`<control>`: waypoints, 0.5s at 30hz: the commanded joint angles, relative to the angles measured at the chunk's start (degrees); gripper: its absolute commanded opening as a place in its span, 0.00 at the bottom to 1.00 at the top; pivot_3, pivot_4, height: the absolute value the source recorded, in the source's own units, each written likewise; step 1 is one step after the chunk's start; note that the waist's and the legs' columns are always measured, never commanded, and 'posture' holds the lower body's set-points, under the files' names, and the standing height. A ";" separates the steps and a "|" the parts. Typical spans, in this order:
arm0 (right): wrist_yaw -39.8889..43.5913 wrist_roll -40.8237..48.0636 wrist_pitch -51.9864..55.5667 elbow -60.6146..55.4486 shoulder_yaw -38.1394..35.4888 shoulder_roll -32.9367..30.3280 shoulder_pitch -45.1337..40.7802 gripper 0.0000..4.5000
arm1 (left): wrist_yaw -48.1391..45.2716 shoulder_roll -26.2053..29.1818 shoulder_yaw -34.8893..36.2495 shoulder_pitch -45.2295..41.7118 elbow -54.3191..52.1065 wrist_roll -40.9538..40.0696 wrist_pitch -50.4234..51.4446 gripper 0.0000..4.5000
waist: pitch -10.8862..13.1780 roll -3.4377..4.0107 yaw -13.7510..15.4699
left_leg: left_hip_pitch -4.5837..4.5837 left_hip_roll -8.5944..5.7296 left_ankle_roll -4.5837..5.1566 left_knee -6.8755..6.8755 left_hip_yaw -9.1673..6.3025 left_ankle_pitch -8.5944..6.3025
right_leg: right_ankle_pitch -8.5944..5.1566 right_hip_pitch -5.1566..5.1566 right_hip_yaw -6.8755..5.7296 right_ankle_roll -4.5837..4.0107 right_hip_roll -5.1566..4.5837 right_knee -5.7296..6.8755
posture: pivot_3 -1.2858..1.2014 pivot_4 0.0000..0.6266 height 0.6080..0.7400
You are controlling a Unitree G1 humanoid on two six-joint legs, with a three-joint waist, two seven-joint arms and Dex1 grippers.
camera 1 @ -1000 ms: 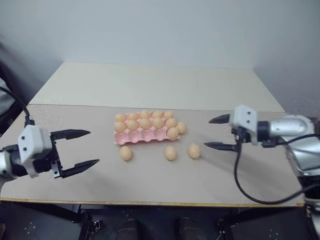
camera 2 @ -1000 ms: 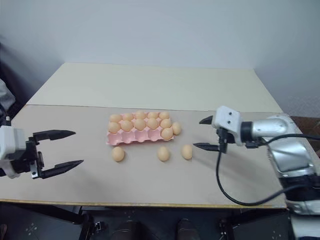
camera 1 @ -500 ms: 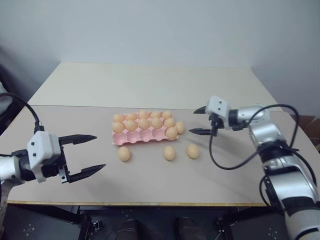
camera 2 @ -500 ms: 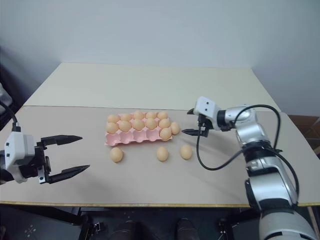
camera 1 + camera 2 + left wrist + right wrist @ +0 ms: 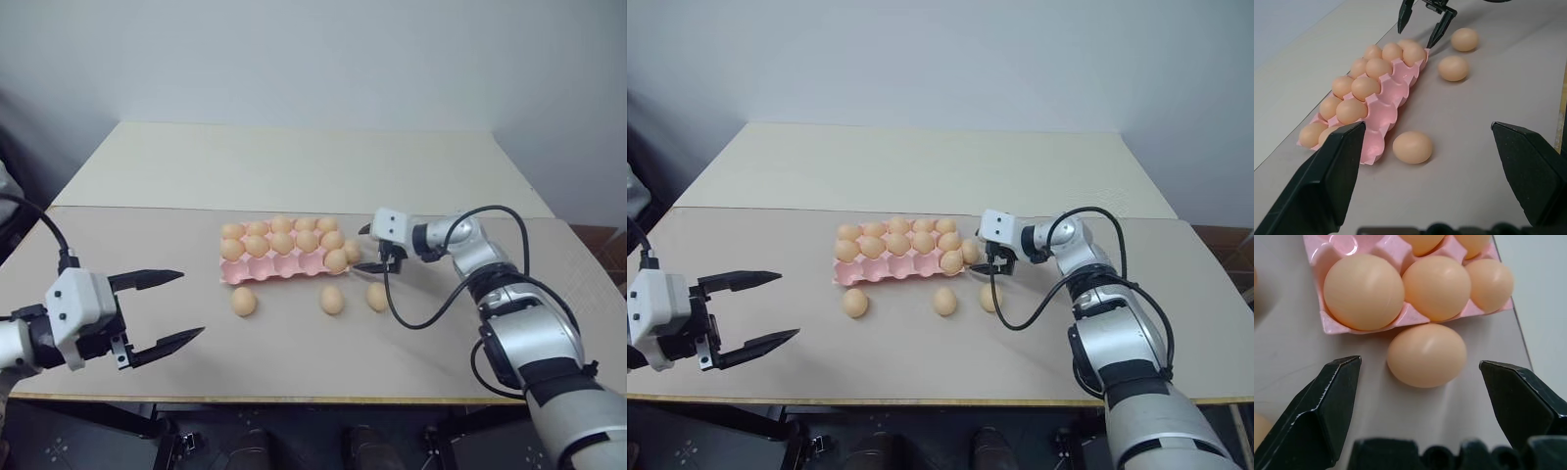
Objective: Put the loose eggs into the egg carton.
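right wrist view: right tool [image 5: 1420, 382] wide open, empty, straddling loose egg [image 5: 1426, 355] beside egg carton [image 5: 1327, 323]; left tool [image 5: 162, 310] open, empty

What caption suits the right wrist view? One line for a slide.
Open right gripper frames a loose egg lying on the table beside the pink egg carton.

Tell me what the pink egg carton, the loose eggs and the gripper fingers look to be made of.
Egg carton: probably thin moulded plastic or foam; its smooth cups carry a faint sheen, though pressed pulp can't be ruled out.
Loose eggs: matte, even light brown-orange shells without speckles; real or plastic dummies, the look leaves it open.
Right gripper's fingers: black, hard, faceted and matte, most likely rigid plastic.
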 commanded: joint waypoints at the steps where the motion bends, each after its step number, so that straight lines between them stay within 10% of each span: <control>1: -1.39 -1.20 -1.89 0.95 -0.36 0.54 -2.95 1.00 | 0.33 0.47 1.74 0.19 -1.36 -0.43 0.15 0.99 | 0.00 0.01 -0.28 | 0.00 0.00 0.00 0.00 0.00 0.00 | 0.01 0.00 0.00 0.00 0.00 0.00 | 0.52 0.24 1.00; 15: -7.10 -5.51 -1.46 4.53 -0.36 3.63 -4.66 1.00 | 0.30 0.49 0.26 -0.99 -0.46 0.13 -0.50 0.99 | 0.01 0.02 -0.84 | 0.01 0.00 0.00 -0.04 -0.01 0.00 | 0.06 -0.02 0.01 0.06 0.01 0.01 | 0.52 0.24 1.00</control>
